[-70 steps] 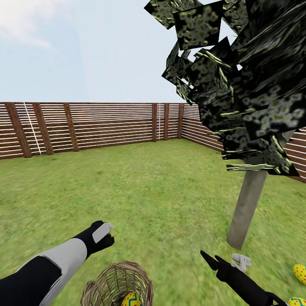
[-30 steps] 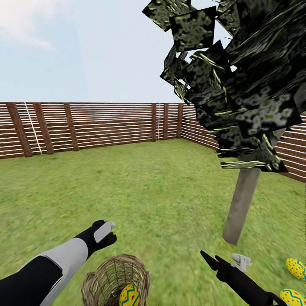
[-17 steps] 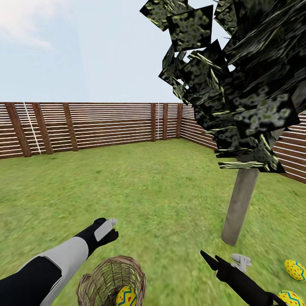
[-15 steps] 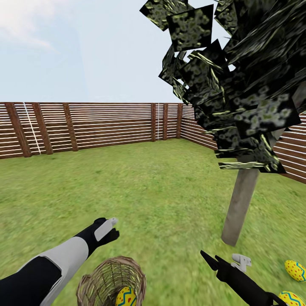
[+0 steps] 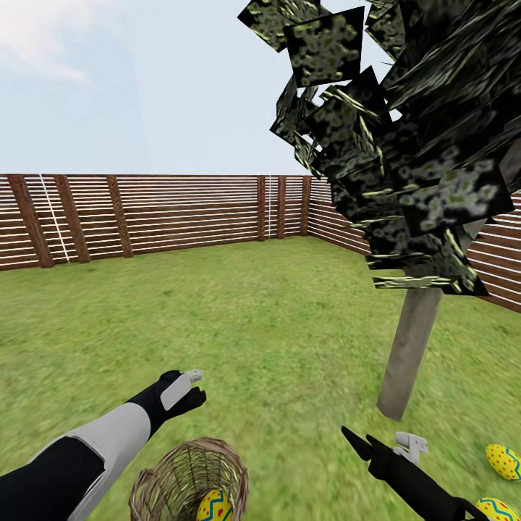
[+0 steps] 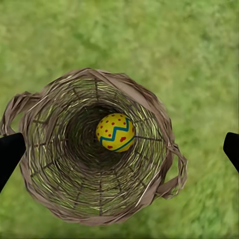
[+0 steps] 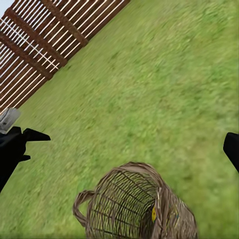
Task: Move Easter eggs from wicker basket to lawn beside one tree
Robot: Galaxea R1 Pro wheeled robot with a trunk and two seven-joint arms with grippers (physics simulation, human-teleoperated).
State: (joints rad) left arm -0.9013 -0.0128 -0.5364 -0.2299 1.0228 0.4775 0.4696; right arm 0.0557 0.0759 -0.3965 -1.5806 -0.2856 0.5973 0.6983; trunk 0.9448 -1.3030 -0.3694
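Green lawn [image 5: 275, 318] spreads to a slatted fence [image 5: 145, 217]; two eggs [image 5: 503, 461] lie near the tree [image 5: 409, 354], apparently set there for the task. One egg [image 6: 115, 132] sits in the basket [image 6: 50, 194], and the left pincer [image 6: 119, 149] hangs spread wide above it, seemingly to reach in; the right pincer [image 7: 119, 144] is wide apart too, holding nothing.

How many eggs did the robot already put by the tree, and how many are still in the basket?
Two Easter eggs already lie on the lawn near the tree. One egg is still inside the wicker basket. The left gripper hangs open right above it, holding nothing, and the right gripper is open too. Left to do: lift that last egg out and set it beside the other two.
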